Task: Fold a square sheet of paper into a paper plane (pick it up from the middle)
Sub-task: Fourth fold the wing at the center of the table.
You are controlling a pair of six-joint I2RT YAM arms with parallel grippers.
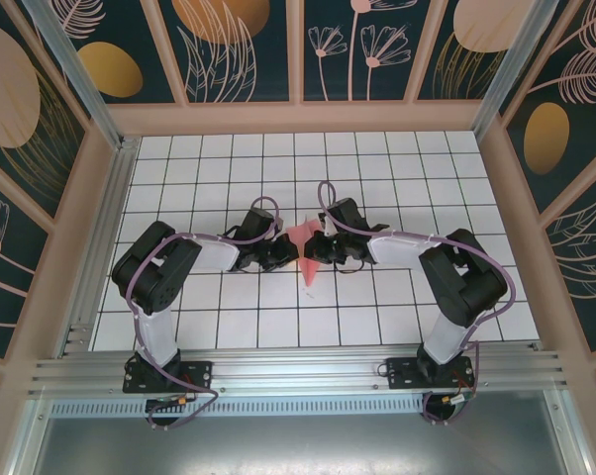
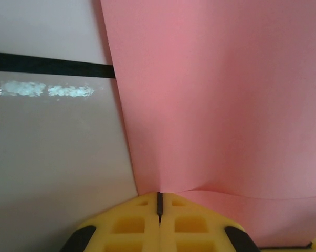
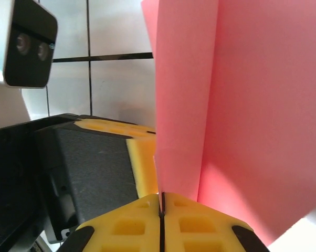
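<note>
No legible text or markings

We saw two arms built alike: the left arm and the right arm each had glossy black joint housings joined by white links, above black base plates dotted with screws. Thin purple cables looped along both. The left claw and the right claw bore yellow fingers moulded with square recesses and cornered in black.

one pink paper plane, two robot arms, one gridded table.
</note>
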